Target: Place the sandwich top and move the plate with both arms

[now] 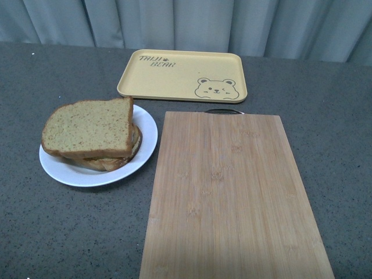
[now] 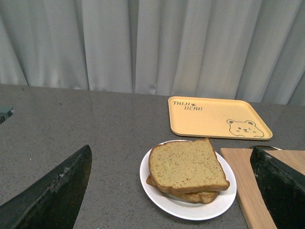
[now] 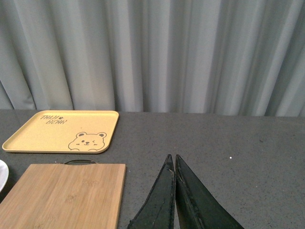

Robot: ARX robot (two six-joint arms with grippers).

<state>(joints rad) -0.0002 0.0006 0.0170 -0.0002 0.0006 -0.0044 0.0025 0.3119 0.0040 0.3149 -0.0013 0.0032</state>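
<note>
The sandwich top (image 1: 90,132), a tan speckled slice with brown crust, lies on a stacked sandwich on the white plate (image 1: 145,145) at the table's left. In the left wrist view the same sandwich top (image 2: 187,166) and plate (image 2: 157,195) sit ahead, between the spread fingers of my open left gripper (image 2: 171,191), which holds nothing. My right gripper (image 3: 172,160) is shut with nothing in it, over bare table to the right of the cutting board. Neither arm shows in the front view.
A bamboo cutting board (image 1: 232,197) lies right of the plate, reaching the front edge. A yellow bear tray (image 1: 183,75) sits behind both. Grey curtains (image 1: 186,23) close off the back. The tabletop (image 1: 58,232) is dark grey.
</note>
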